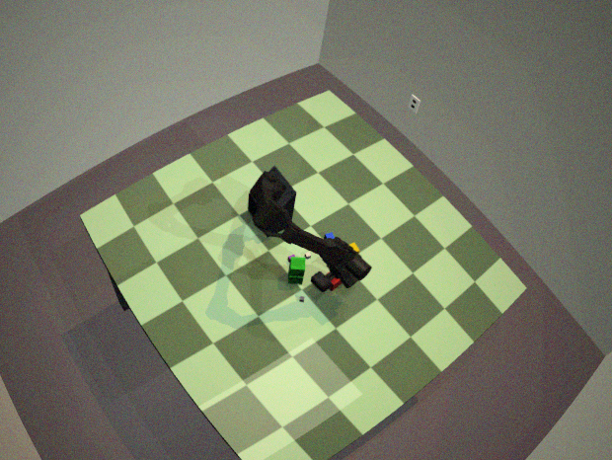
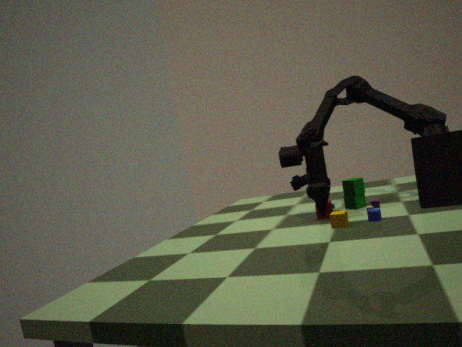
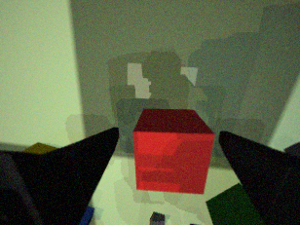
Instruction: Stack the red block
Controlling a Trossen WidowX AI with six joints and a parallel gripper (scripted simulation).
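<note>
One red block (image 3: 172, 151) sits on the checkered table (image 2: 238, 294), and the gripper (image 3: 168, 160) is down around it with the fingers spread wide, one on each side. In the wrist view a gap shows between the block and each finger (image 3: 68, 167), so nothing is pinched. From the exterior view the gripper (image 2: 322, 212) points straight down, its tips near the table surface, with the red block (image 2: 326, 209) partly hidden behind them. From the top only a sliver of the red block (image 1: 335, 282) shows beside the gripper (image 1: 330, 281).

One green tower (image 2: 353, 193) stands upright just beside the red block, apart from it, and appears to be two cubes tall. In the top view the tower (image 1: 296, 269) is to the left of the gripper; in the wrist view only a dark green corner (image 3: 234, 206) appears at the lower right.

Near these are one yellow cube (image 2: 338, 219), close to the red block on the camera side in the exterior view, one blue cube (image 2: 373, 214), and one purple cube (image 2: 375, 203) behind the blue one. The top view shows two more tiny cubes: a pale one (image 1: 307, 255) near the tower and a grey one (image 1: 300, 298) in front of it.

One arm (image 2: 373, 98) arches from a dark base box (image 2: 437, 167) to the gripper.
</note>
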